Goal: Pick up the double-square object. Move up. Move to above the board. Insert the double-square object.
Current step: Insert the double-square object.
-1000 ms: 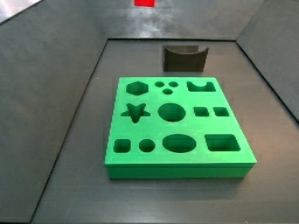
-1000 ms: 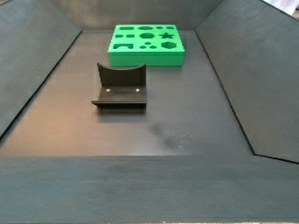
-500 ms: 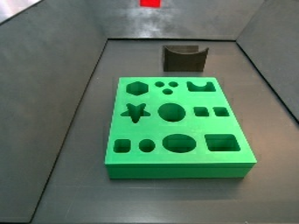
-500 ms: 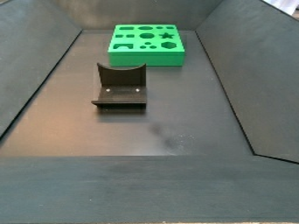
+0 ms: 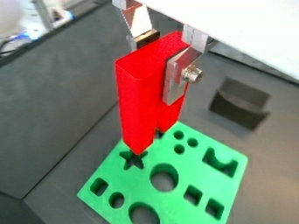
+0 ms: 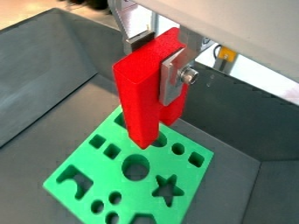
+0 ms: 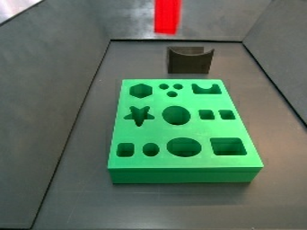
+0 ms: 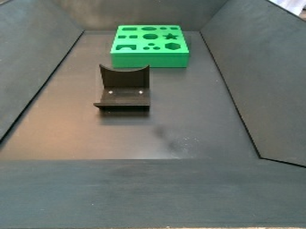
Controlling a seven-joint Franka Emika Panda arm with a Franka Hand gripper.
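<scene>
My gripper is shut on the double-square object, a tall glossy red peg that hangs upright between the silver fingers. It also shows in the second wrist view. The green board with shaped cut-outs lies well below the peg in both wrist views. In a side view the red peg hangs at the top edge, high above and behind the board; the gripper itself is out of that frame. In the remaining side view only the board and the dark fixture show.
The dark fixture stands on the grey floor behind the board, seen also in a side view and a wrist view. Sloping grey walls enclose the floor on all sides.
The red peg has come lower into the side view; before, only its tip showed at the top edge. The board and fixture have not moved.
</scene>
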